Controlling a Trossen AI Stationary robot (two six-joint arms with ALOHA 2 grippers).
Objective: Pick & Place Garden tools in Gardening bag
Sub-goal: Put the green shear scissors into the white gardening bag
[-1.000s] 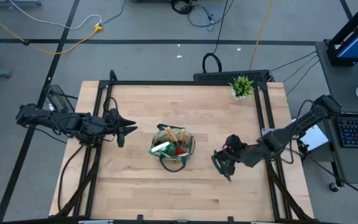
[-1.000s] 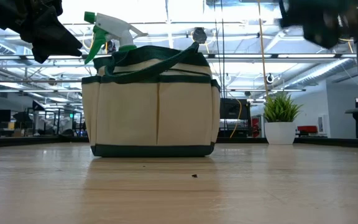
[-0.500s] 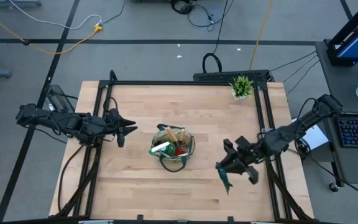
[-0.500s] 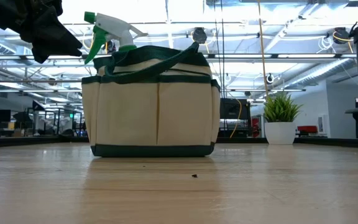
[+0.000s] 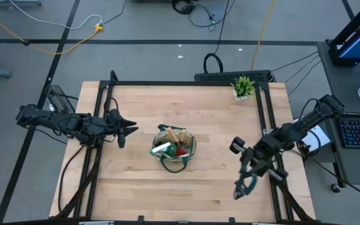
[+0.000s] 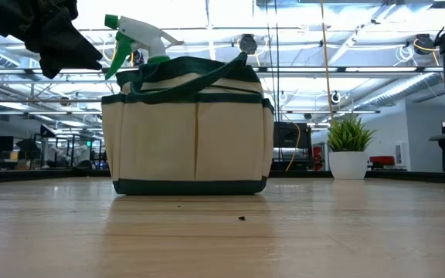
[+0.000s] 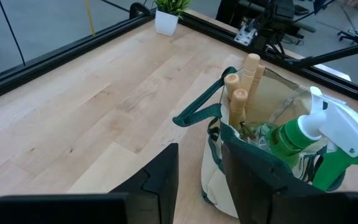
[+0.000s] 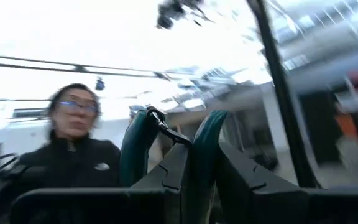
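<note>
Pruning shears [image 8: 166, 149] sit clamped in the right hand [image 5: 245, 185]; bag [image 5: 174, 148] well apart.

Bag of tools seen past the left hand

The left hand [image 7: 199, 186], fingers parted, faces the khaki gardening bag [image 7: 253, 180] on the wooden surface [image 7: 86, 106]; wooden handles [image 7: 244, 84] and a green-and-white spray bottle [image 7: 325, 140] stick out; a potted plant [image 7: 168, 15] stands far off.

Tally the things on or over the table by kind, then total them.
gardening bag: 1
wooden-handled tools in the bag: 4
green-and-white spray bottle: 1
red item: 1
pruning shears in the right gripper: 1
potted plant: 1
Total: 9
</note>
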